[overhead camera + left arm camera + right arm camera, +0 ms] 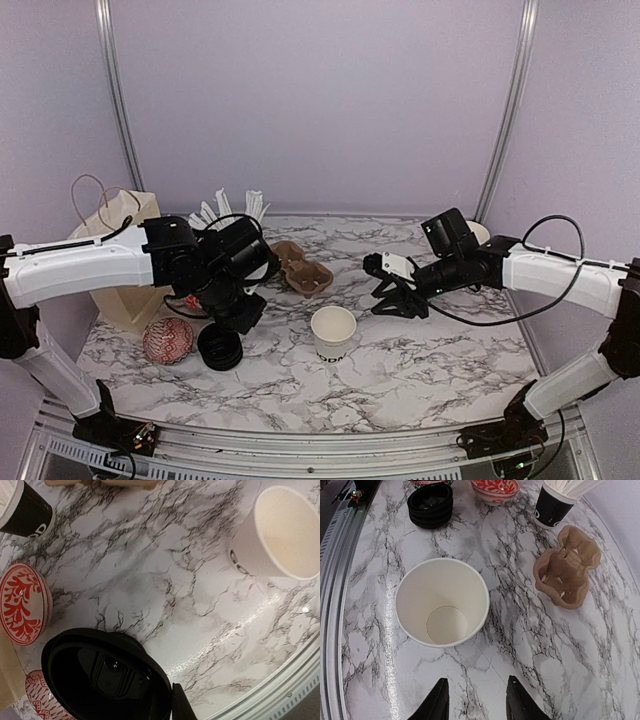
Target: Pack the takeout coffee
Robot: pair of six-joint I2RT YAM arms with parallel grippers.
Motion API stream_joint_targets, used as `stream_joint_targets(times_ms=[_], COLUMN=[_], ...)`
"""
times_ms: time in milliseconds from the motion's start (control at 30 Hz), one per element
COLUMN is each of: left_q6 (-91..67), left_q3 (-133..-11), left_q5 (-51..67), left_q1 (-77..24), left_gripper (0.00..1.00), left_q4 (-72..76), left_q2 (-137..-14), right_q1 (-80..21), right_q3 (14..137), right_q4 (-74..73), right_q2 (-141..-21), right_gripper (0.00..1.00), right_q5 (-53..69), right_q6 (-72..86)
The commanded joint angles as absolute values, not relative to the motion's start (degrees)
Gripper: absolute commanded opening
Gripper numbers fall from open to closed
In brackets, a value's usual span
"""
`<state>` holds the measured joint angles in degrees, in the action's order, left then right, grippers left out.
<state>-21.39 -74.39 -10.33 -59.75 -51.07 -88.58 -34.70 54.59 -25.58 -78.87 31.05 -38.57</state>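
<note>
One white paper cup (333,332) stands open-topped, with no lid, mid-table; it also shows in the wrist views (280,535) (441,601). A stack of black lids (220,347) (430,502) sits to its left. My left gripper (238,312) (170,700) hangs over that stack, shut on the rim of a black lid (105,677). One finger (181,705) shows outside the rim and the other is hidden. Whether the lid is clear of the stack I cannot tell. My right gripper (395,300) (476,690) is open and empty, just right of the cup.
A brown pulp cup carrier (300,267) (567,570) lies behind the cup. At the far left stands a paper bag (125,260). Red-patterned bowls (167,340) (22,610) sit by the lids. A black cup of white sticks (555,502) stands at the back.
</note>
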Motion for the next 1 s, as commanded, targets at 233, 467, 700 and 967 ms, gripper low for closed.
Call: stream_joint_targets(times_ms=[233, 467, 700, 967], left_q6=[-15.1, -13.1, -9.8, -9.1], left_q3=[-81.7, -65.5, -62.5, -63.2], left_q5=[-1.0, 4.9, 5.5, 7.1], left_q1=[-59.9, -59.9, -59.9, -59.9], left_gripper=[0.07, 0.07, 0.08, 0.08], left_q4=[-19.7, 15.7, 20.2, 20.4], left_q2=[-81.3, -72.0, -71.0, -72.0], right_q1=[-32.2, -30.5, -30.9, -33.9], right_q3=[78.4, 80.9, 78.2, 78.9], right_q4=[-27.6, -15.4, 4.4, 17.0], right_q2=[-81.7, -86.0, -89.2, -93.0], right_gripper=[0.64, 0.99, 0.99, 0.99], right_q5=[39.5, 60.4, 71.1, 75.9], right_q6=[-22.6, 3.3, 25.2, 38.3])
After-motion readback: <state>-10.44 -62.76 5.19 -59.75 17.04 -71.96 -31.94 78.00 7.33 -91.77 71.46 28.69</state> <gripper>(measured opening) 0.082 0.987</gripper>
